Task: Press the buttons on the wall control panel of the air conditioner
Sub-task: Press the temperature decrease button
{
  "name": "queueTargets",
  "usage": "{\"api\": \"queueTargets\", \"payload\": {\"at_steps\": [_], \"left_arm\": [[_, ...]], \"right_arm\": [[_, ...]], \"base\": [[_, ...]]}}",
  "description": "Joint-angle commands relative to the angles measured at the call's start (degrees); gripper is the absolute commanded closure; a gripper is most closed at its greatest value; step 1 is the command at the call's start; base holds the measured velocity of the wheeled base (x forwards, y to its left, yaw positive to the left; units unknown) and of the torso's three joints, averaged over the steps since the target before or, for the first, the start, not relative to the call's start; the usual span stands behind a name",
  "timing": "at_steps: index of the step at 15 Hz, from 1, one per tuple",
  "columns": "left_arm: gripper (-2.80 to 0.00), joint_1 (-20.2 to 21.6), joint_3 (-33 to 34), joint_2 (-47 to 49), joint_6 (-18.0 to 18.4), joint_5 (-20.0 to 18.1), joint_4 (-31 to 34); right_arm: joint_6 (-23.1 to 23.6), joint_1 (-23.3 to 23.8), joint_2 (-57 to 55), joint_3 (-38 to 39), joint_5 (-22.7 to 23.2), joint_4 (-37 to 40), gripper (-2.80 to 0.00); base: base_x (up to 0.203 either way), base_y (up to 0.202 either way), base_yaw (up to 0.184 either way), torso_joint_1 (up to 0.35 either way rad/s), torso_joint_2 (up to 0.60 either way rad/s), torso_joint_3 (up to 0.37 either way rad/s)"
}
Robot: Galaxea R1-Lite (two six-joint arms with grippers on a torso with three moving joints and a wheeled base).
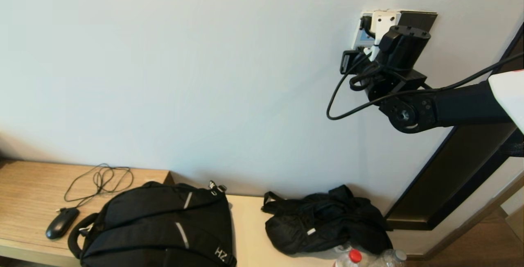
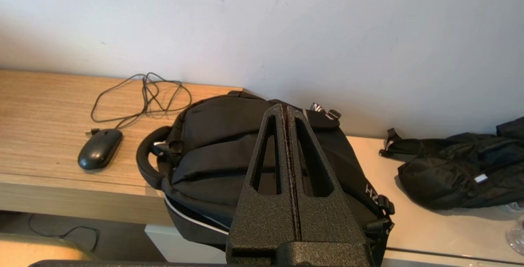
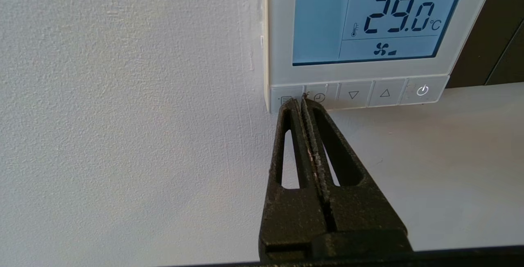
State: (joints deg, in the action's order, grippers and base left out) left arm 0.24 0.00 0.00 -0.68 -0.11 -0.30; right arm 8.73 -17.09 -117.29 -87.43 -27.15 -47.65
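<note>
The white wall control panel (image 3: pixel 278 33) hangs on the wall; its pale blue screen (image 3: pixel 368 17) reads 29.0 °C. A row of pale buttons (image 3: pixel 368 94) runs along its bottom edge. My right gripper (image 3: pixel 301 101) is shut and empty. Its tips sit at the row's end, over the seam between the menu button (image 3: pixel 282 98) and the clock button (image 3: pixel 323 95). In the head view the right arm is raised to the panel (image 1: pixel 360 33), and the gripper (image 1: pixel 368 33) covers most of it. My left gripper (image 2: pixel 284 109) is shut and empty, parked above a black backpack.
A dark brown plate (image 1: pixel 421 19) adjoins the panel. Below, a wooden desk (image 1: pixel 24 185) carries a black mouse (image 1: pixel 61 222) with its cable and part of a black backpack (image 1: pixel 159 226); a white surface beside it holds a crumpled black bag (image 1: pixel 327 222) and bottles (image 1: pixel 352 258). A dark door frame (image 1: pixel 458 164) stands at the right.
</note>
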Motion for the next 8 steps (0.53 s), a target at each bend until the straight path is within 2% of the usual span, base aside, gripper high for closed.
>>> {"api": "queueTargets", "payload": {"at_steps": [1,8], "left_arm": [[0.0,0.02,0.0,0.0,-0.02,0.02,-0.06],[0.0,0.02,0.0,0.0,-0.02,0.02,-0.06]], "right_arm": [[0.15,-0.4,0.04,0.59,-0.1,-0.34,0.0],[0.23,-1.45,0.57,1.38,-0.19,-0.69,0.0]], "base": [[0.0,0.0,0.0,0.0,0.0,0.0],[0.0,0.0,0.0,0.0,0.0,0.0]]}}
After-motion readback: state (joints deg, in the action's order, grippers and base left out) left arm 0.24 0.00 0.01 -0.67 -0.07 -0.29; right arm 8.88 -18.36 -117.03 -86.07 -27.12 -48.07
